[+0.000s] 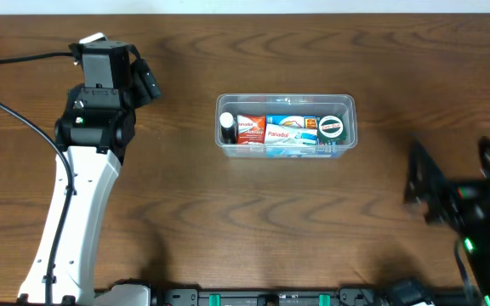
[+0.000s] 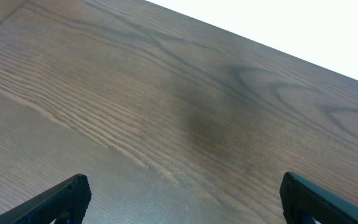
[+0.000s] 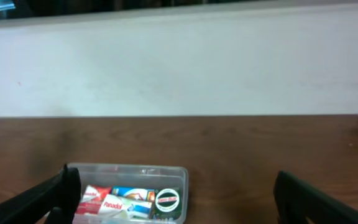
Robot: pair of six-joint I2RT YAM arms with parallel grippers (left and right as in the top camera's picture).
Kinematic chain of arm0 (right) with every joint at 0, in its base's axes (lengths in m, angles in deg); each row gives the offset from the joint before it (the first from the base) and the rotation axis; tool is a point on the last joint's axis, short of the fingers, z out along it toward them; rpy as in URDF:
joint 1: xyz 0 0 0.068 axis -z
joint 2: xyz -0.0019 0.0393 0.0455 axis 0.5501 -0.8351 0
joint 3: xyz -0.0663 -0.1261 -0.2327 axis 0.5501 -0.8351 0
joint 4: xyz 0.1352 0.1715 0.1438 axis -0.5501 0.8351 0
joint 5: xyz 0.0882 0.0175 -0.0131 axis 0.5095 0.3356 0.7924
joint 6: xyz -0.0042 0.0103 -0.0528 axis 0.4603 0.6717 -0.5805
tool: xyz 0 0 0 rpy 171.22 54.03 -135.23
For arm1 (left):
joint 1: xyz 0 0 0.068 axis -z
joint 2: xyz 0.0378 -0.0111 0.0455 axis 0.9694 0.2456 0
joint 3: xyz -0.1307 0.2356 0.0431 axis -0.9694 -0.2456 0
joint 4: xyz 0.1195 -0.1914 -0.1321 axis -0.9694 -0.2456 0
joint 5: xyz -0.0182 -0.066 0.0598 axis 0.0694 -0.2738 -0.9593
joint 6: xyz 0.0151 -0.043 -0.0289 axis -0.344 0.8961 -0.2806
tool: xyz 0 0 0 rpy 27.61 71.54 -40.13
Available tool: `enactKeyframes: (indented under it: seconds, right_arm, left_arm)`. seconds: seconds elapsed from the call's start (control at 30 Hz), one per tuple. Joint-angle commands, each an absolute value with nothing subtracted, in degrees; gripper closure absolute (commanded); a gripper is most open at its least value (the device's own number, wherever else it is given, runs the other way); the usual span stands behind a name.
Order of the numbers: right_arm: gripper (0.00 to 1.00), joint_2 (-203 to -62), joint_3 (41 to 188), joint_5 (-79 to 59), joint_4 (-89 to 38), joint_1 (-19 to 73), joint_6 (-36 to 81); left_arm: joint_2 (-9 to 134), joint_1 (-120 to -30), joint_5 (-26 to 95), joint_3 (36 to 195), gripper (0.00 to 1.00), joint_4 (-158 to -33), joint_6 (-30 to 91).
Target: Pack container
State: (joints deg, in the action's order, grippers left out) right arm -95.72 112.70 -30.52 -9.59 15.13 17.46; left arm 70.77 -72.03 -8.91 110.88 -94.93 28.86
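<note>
The container, a clear rectangular plastic tub, stands at the table's middle. Inside lie a small black bottle with a white cap, red and white Panadol packets, a blue packet and a dark green packet with a round label. It also shows low left in the right wrist view. My left gripper is open and empty over bare wood at the far left; its fingertips frame only table. My right gripper is open and empty at the right, apart from the container, fingers wide.
The brown wooden table runs to a white wall behind. The left arm's white link and black cable lie over the left side. The right arm's dark body fills the lower right corner.
</note>
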Motion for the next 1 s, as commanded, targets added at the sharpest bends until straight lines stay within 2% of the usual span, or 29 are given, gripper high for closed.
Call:
enactKeyframes:
  seconds: [0.0, 0.63, 0.97]
  right_arm:
    - [0.01, -91.7, 113.1, -31.0, -7.1, 15.1, 17.0]
    - [0.01, -62.4, 113.1, -24.0, 1.6, 15.1, 12.1]
    - [0.01, -62.2, 112.1, -22.0, 4.0, 15.0, 12.1]
  left_arm:
    - [71.0, -72.3, -9.7, 111.9, 0.02, -94.9, 28.4]
    - [71.0, -72.3, -9.6, 111.9, 0.02, -94.9, 28.4]
    - [71.0, -72.3, -9.7, 111.9, 0.02, -94.9, 28.4]
